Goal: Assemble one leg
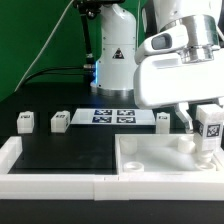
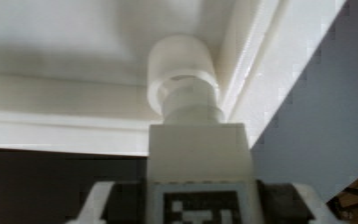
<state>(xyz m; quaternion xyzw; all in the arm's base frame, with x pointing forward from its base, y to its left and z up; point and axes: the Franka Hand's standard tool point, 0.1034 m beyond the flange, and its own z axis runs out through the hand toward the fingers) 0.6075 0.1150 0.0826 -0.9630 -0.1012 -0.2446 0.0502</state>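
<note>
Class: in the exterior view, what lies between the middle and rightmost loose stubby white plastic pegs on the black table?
The thin flat white marker board, carrying black-and-white tags; the exterior view shows it.

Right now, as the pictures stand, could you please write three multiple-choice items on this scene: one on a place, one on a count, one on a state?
1. Where is the leg that the claw carries?
A) over the marker board
B) over the white panel, at the exterior view's right
C) on the white rail at the exterior view's left

2. How many other legs stand loose on the black table?
A) one
B) three
C) five

3. How is the claw?
A) open and empty
B) shut on the leg
C) out of view

Answers:
1 B: the tagged leg hangs at the panel's corner.
2 B: two stand at the exterior view's left, one nearer the arm.
3 B: in the wrist view its fingers flank the leg closely.
</note>
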